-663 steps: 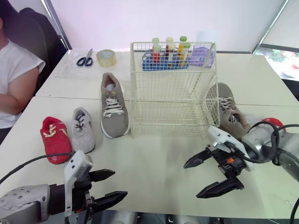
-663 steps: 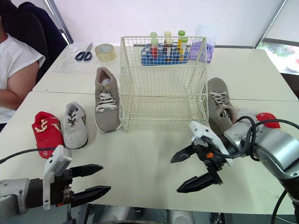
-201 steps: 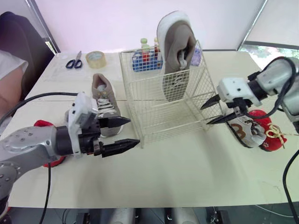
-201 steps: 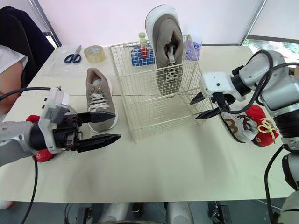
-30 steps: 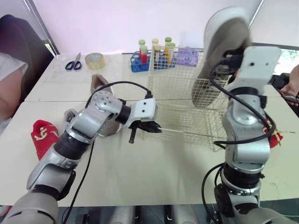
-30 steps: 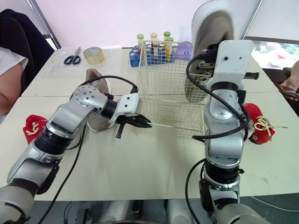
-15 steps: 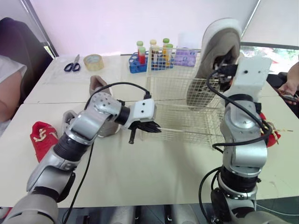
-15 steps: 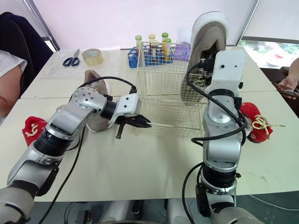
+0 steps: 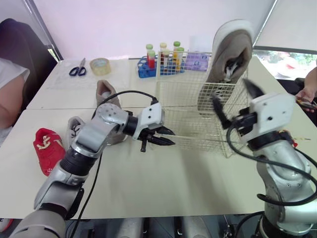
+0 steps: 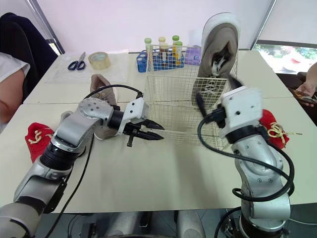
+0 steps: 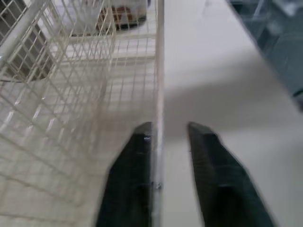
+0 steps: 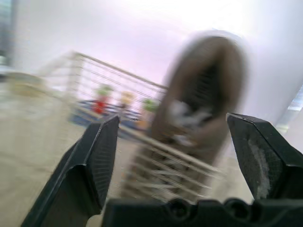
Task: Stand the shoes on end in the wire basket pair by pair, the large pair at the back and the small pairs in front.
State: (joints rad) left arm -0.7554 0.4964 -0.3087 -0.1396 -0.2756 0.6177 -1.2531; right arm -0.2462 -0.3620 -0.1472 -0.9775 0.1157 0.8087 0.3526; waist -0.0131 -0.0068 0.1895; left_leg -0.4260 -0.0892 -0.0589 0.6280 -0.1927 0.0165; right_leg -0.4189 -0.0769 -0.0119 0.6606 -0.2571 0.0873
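On the far side of the table (image 9: 173,183), behind the wire basket (image 9: 193,130), stand a blue rack of green-capped tubes (image 9: 161,62) and a purple box (image 9: 196,60) whose print is too small to read. A roll of tape (image 9: 100,65) and scissors (image 9: 77,69) lie at the far left. A person in a white shirt (image 9: 12,94) sits at the left edge, and another person's hand (image 9: 309,89) shows at the right edge. One large grey shoe (image 9: 230,54) stands on end in the far right corner of the basket, white sole facing away, white laces and open mouth facing near, its heel well above the rim. Its mate (image 9: 104,91) lies flat on the table left of the basket, partly hidden by the left arm. Further left lie a small grey shoe (image 9: 73,130) and a small red shoe (image 9: 47,148). A red shoe with yellow laces (image 10: 271,130) lies right of the basket, behind the right arm. The left gripper (image 9: 167,136) is at the basket's near left corner, fingers narrowly parted astride one wire. The right gripper (image 12: 173,120) is raised in front of the upright shoe, spread wide and holding nothing.
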